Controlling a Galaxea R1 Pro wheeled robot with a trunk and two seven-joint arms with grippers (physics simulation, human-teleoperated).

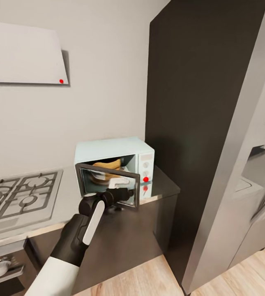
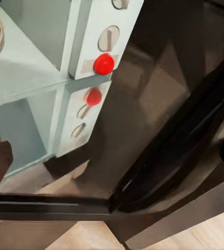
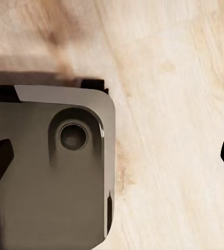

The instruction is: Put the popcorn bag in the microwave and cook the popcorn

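Note:
The mint-blue microwave [image 1: 115, 153] stands on the glossy countertop [image 1: 163, 185] beside a tall dark cabinet. Its steel-framed glass door [image 1: 107, 183] hangs partly open. Inside the cavity sits the tan popcorn bag [image 1: 106, 169]; no popcorn kernels are visible. My left gripper [image 1: 125, 194] is at the door's outer face near its lower edge, open and holding nothing. The left wrist view shows the control panel with its red dot [image 2: 103, 63] mirrored in the countertop [image 2: 148, 104], with the left gripper [image 2: 112, 159] spread wide. My right gripper [image 3: 112, 156] hangs open over the floor.
A steel gas hob [image 1: 21, 197] lies left of the microwave under a flat white hood [image 1: 23, 53]. A built-in oven with a knob [image 1: 3, 267] is below. A tall dark cabinet [image 1: 198, 102] and a steel fridge [image 1: 251, 172] stand to the right. My base [image 3: 49, 172] rests on the wood floor [image 3: 169, 78].

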